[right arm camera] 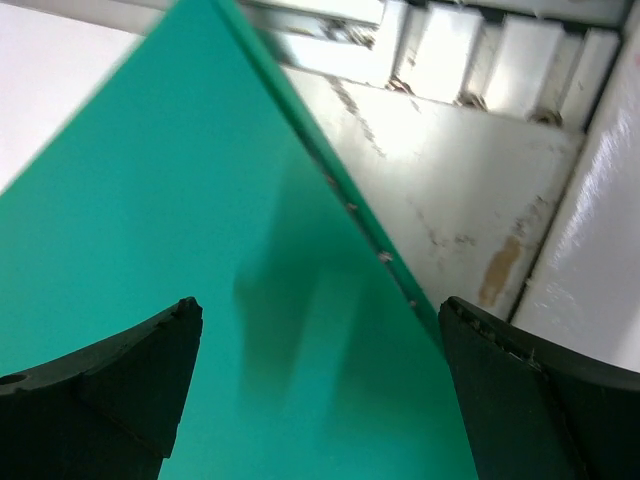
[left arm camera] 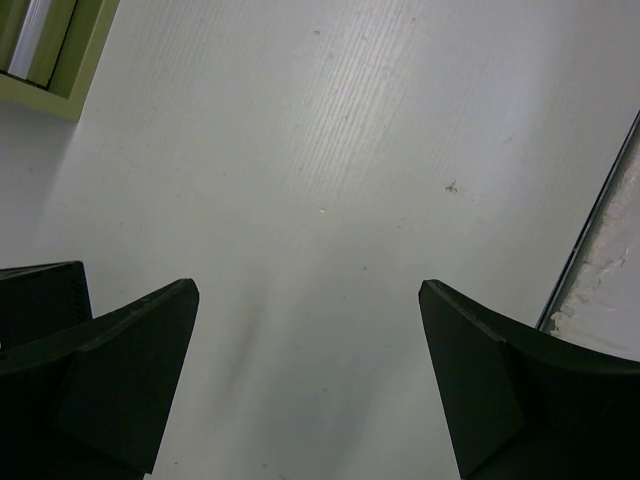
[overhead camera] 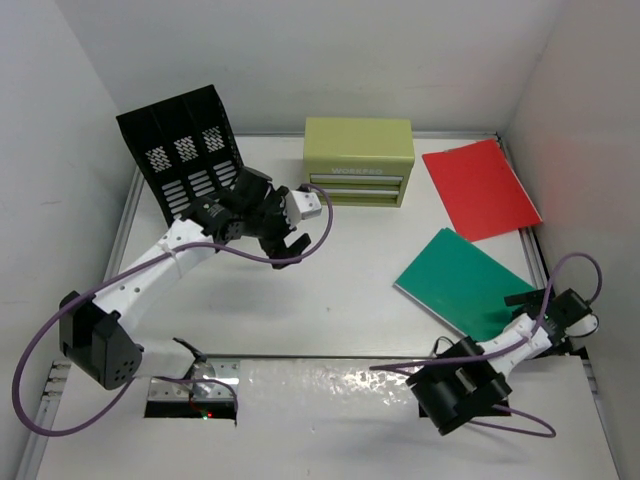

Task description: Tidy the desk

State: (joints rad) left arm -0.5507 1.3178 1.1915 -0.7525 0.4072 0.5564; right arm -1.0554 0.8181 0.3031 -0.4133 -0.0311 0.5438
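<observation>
desk [overhead camera: 330, 300] = white top filling the enclosure, white walls [overhead camera: 300, 60] on left, far and right sides. Far-left corner: black file rack [overhead camera: 185, 150], upright. Far edge, middle: olive drawer chest [overhead camera: 358, 160]. Red folder [overhead camera: 480, 188] lies flat at the far-right corner, green folder [overhead camera: 460, 285] flat near the right edge. Left gripper [left arm camera: 308, 300] is stretched out over bare desk just in front of the chest, fingers wide apart. Right gripper [right arm camera: 320, 320] hangs over the green folder's edge, fingers apart.
</observation>
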